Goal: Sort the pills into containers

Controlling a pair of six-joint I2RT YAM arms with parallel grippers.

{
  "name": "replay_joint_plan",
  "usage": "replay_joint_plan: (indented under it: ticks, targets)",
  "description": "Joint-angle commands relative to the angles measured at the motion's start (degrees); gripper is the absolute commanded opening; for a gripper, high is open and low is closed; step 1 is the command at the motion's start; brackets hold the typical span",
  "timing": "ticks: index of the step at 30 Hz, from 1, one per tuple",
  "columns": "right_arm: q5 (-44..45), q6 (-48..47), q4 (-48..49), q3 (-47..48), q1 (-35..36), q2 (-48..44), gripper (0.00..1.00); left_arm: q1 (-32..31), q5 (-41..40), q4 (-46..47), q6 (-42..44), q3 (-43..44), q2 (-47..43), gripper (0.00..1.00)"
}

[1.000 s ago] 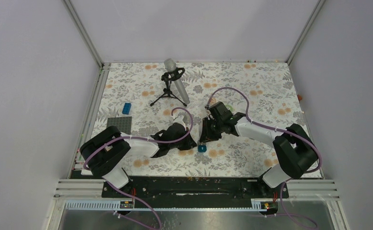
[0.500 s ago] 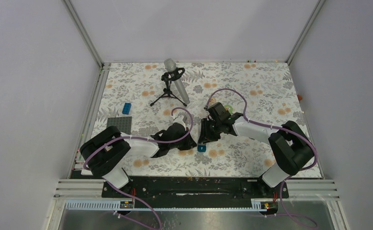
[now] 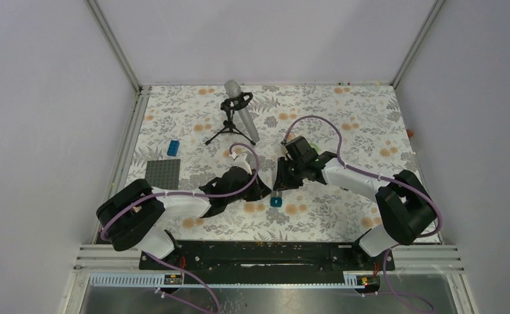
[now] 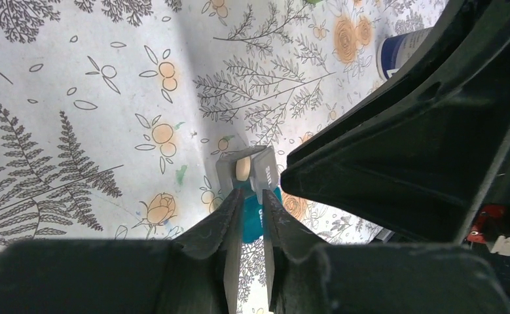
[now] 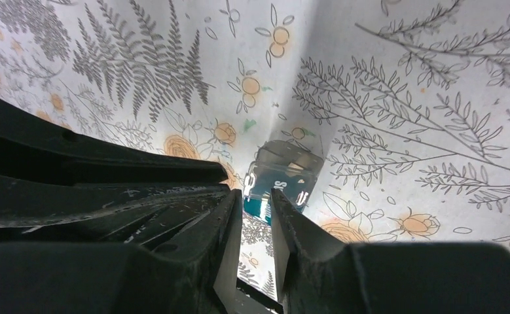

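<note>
Mid-task, near frame centre: the left end effector is nearly closed over the teal container. The right end effector is nearly closed, its grip unclear. Sorting the rest remains.

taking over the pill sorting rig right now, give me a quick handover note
Left gripper: jaws nearly together, with the teal pill box showing in the gap; cannot tell if it is gripped.
Right gripper: jaws narrow too, tips at the same box; grip unclear.
Things: the box sits between the two grippers, with a pale round pill showing at its far end. A white-and-blue container stands beyond it, partly hidden by the right arm.
Done: a pale pill seen in the teal box.
Left: free the pill from the packet, drop it in its container, then go on to the rest.
</note>
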Motion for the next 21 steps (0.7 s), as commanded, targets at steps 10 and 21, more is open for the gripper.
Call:
replay_joint_plan:
  ticks: [10, 21]
  targets:
    - [6.0, -3.0, -3.8, 1.3, 0.6, -2.8, 0.34, -0.3, -0.5, 6.5, -2.2, -0.5, 0.9, 0.35]
    - [5.5, -3.1, -1.6, -0.2, 0.7, 0.8, 0.35, -0.2, -0.1, 6.5, -2.1, 1.3, 5.1, 0.44]
